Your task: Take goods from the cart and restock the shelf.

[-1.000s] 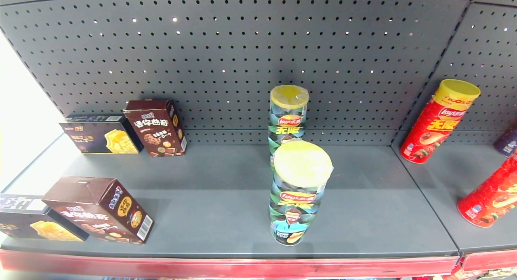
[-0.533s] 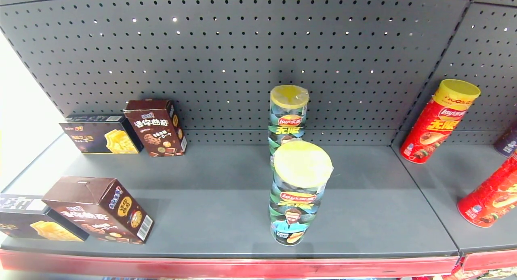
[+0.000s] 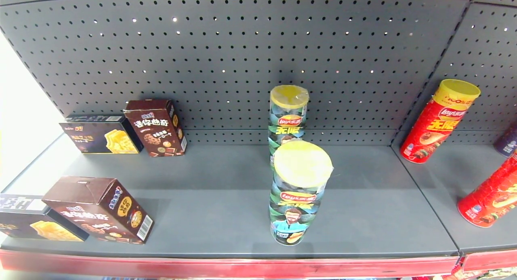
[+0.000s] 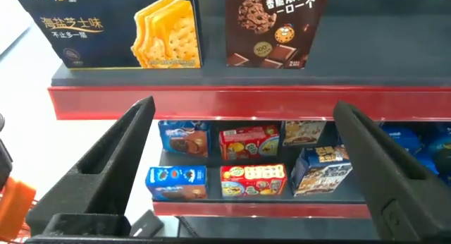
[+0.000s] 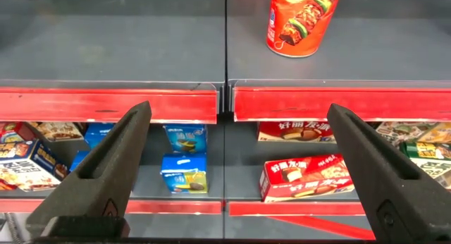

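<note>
With the left hand (image 4: pixel 239 106) and right hand (image 5: pixel 238 108) seen spread and empty, the next item was best set upright on the shelf (image 3: pixel 226 199), clear of the near can (image 3: pixel 299 191).

shelf (image 3: pixel 371 207) room flanking chip cans (image 3: pixel 299 191)
</note>
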`<state>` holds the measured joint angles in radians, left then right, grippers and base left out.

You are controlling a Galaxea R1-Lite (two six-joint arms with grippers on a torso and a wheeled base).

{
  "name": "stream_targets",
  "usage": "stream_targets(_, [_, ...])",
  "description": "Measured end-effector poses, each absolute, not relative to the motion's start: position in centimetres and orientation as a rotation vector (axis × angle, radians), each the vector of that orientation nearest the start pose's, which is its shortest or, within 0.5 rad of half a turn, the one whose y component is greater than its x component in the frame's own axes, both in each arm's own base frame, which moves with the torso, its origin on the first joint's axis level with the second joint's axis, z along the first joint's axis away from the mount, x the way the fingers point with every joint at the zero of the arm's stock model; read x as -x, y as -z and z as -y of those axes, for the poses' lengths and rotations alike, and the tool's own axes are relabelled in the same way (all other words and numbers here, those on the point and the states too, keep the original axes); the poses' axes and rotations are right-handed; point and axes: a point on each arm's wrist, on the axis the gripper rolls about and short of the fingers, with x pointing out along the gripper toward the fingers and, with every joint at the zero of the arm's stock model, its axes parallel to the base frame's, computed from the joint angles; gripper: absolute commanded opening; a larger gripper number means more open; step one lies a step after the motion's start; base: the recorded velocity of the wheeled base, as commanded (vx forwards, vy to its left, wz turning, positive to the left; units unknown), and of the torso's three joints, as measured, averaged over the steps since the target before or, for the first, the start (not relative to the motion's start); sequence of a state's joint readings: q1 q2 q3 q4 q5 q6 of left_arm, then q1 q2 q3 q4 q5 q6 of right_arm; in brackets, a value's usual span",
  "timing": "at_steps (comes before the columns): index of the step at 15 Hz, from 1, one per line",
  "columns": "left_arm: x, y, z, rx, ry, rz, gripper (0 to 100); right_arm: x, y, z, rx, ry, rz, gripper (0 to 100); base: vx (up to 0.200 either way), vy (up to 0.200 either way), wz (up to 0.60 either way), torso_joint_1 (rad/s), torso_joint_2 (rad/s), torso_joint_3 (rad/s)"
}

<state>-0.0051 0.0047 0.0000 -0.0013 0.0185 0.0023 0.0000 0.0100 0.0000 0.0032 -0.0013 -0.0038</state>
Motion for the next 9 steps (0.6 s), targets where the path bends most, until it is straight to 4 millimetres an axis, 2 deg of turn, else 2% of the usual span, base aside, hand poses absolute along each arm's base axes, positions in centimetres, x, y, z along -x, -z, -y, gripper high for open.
stream_targets(1, [2.24, -7.57, -0.05, -0.003, -0.012, -0.003, 100, 2.20, -7.54, 0.00, 0.004, 0.001, -0.013, 100, -0.200, 0.000, 0.00, 0.007, 0.00, 0.002])
stream_targets(7, [2.24, -7.57, -0.07, 0.000, -0.020, -0.003, 100, 2.20, -7.54, 0.00, 0.004, 0.002, -0.013, 100, 0.000, 0.000, 0.00, 0.000, 0.00, 0.000])
stream_targets(8, [2.25, -7.58, -0.07, 0.000, -0.022, -0.003, 100, 2.20, -7.54, 0.00, 0.004, 0.002, -0.013, 100, 0.000, -0.200, 0.00, 0.007, 0.00, 0.002])
stream_targets(9, [2.24, -7.57, -0.06, 0.000, -0.019, -0.004, 100, 2.20, -7.53, 0.00, 0.004, 0.002, -0.014, 100, 0.000, 0.000, 0.00, 0.000, 0.00, 0.000])
